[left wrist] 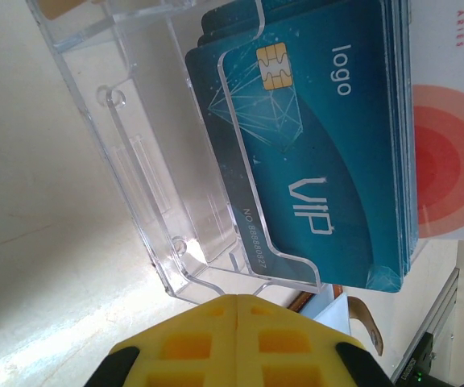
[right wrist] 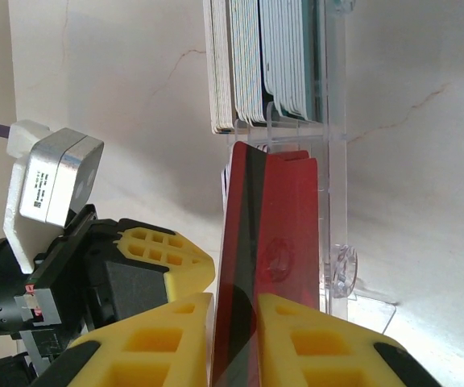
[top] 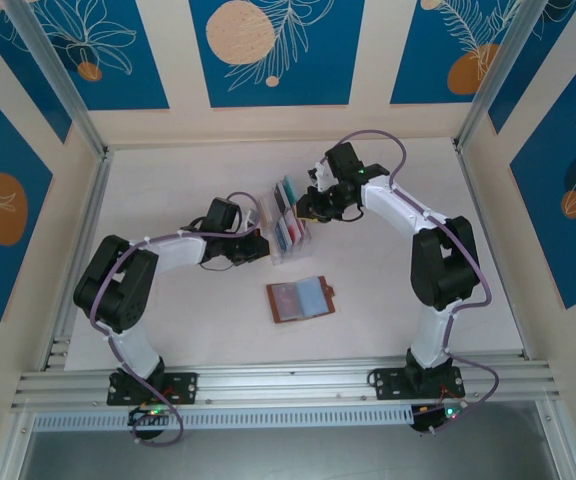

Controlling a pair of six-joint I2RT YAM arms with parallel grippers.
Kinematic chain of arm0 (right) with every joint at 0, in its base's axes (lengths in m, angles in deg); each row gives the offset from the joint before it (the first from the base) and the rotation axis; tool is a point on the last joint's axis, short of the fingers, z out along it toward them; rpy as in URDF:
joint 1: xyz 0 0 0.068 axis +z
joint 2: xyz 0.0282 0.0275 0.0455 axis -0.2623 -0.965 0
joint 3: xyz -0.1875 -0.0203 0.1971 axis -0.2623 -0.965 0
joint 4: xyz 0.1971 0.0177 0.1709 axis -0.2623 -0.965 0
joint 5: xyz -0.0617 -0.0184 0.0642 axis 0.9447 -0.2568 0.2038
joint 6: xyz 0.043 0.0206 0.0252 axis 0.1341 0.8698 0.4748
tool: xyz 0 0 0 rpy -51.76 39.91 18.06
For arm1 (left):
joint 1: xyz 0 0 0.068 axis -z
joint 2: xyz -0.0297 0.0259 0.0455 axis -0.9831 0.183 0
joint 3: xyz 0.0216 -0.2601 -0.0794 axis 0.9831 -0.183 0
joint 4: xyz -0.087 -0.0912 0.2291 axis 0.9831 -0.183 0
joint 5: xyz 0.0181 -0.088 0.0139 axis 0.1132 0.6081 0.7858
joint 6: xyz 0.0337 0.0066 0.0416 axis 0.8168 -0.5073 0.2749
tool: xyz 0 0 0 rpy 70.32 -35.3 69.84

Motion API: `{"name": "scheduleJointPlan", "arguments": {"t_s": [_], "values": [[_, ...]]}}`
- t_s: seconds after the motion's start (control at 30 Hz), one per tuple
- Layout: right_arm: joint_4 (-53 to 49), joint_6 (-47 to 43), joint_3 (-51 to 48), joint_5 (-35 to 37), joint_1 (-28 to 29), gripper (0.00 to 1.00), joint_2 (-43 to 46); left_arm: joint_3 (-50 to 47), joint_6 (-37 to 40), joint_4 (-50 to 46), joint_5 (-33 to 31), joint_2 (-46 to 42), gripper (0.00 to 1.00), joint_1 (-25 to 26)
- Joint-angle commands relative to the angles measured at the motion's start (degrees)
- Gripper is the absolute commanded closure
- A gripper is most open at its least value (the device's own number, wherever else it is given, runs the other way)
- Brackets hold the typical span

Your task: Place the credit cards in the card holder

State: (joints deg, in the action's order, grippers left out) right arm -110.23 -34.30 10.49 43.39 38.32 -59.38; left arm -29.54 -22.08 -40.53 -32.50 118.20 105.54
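We see the card holder (top: 301, 298) lying open and flat on the table (top: 188, 330), near the middle and just in front of the clear rack (left wrist: 135, 161). The credit cards (left wrist: 329, 145) stand on edge in that rack, teal ones in front and a white and red one behind them.

The left gripper (left wrist: 237, 310) sits just beside the rack's end, its yellow fingers pressed together on nothing.

The right gripper (right wrist: 234, 300) is at the other end of the rack, its fingers closing around a red card (right wrist: 276, 218) with a dark stripe. That card stands upright against the rack. We cannot tell whether it is one card or two together.
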Motion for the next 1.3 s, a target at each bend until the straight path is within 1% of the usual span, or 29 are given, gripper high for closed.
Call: {"name": "scheduleJointPlan", "arguments": {"t_s": [0.0,0.07,0.23,0.37,0.83,1.03,1.17,1.27], "values": [[-1.74,-0.02,1.86,-1.45,-0.26,0.78,2.82,-0.23,0.69,0.17,0.92,0.37,0.97,-0.51],[-2.32,-0.15,2.03,-0.63,-0.18,0.81,2.95,-0.24,0.74,0.08,0.92,0.21,0.97,-0.52],[-3.71,-0.58,2.25,1.69,-0.18,0.82,3.86,-0.52,0.91,-0.26,0.57,-0.56,0.97,-0.51],[-4.84,-0.76,2.57,3.99,-0.17,0.85,4.56,-0.75,1.26,-1.09,0.27,-1.37,0.97,-0.51],[-9.08,0.28,5.12,17.32,2.09,0.98,4.97,-1.66,3.41,-7.17,-1.97,-8.56,0.97,-0.60],[-9.85,1.24,5.91,24.36,2.55,1.00,7.04,-3.34,5.17,-11.57,-3.34,-13.32,0.96,-0.44],[-10.08,1.96,5.52,28.59,2.82,1.00,9.13,-4.81,6.11,-14.64,-4.54,-16.56,0.95,1.11],[-9.41,2.45,4.56,30.99,2.90,1.00,11.26,-5.26,6.62,-17.04,-6.11,-18.53,0.94,3.52]]}}
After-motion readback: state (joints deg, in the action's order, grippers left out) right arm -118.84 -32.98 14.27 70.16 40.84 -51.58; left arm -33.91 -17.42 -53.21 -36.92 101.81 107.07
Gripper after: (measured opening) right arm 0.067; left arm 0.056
